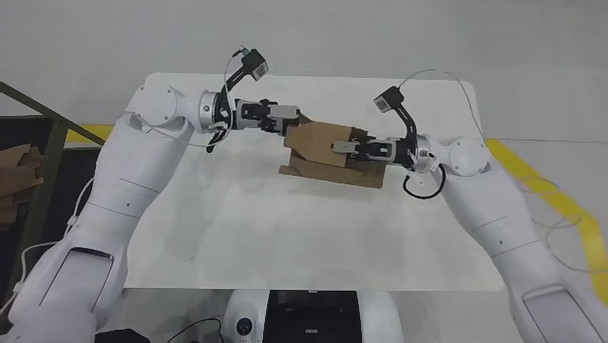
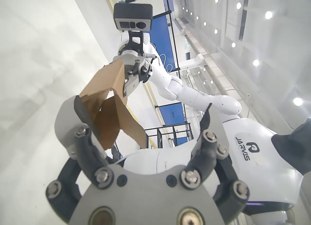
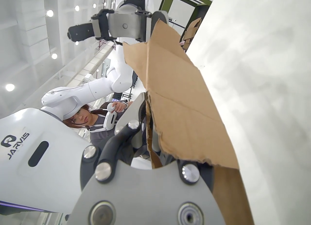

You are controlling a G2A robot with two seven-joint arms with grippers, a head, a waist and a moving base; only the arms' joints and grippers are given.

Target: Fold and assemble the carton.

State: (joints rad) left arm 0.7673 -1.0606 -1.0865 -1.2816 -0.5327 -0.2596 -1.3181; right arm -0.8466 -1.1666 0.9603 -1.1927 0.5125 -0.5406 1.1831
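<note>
The brown carton (image 1: 328,153) is partly unfolded and held over the middle of the white table, its flaps loose. My right gripper (image 1: 344,148) is shut on one panel from the right side. In the right wrist view one finger (image 3: 136,112) presses the cardboard (image 3: 179,104), and the other finger is hidden behind it. My left gripper (image 1: 293,117) is at the carton's far left corner, jaws wide apart. In the left wrist view one fingertip (image 2: 80,112) touches a flap (image 2: 114,119) and the other fingertip (image 2: 209,119) is free. The right gripper (image 2: 130,82) clamps the far panel.
The white table (image 1: 237,238) has bare room in front of and to the left of the carton. Off the table's left edge stand a green frame (image 1: 38,124) and a stack of flat cardboard (image 1: 14,177). Yellow tape (image 1: 518,167) marks the floor to the right.
</note>
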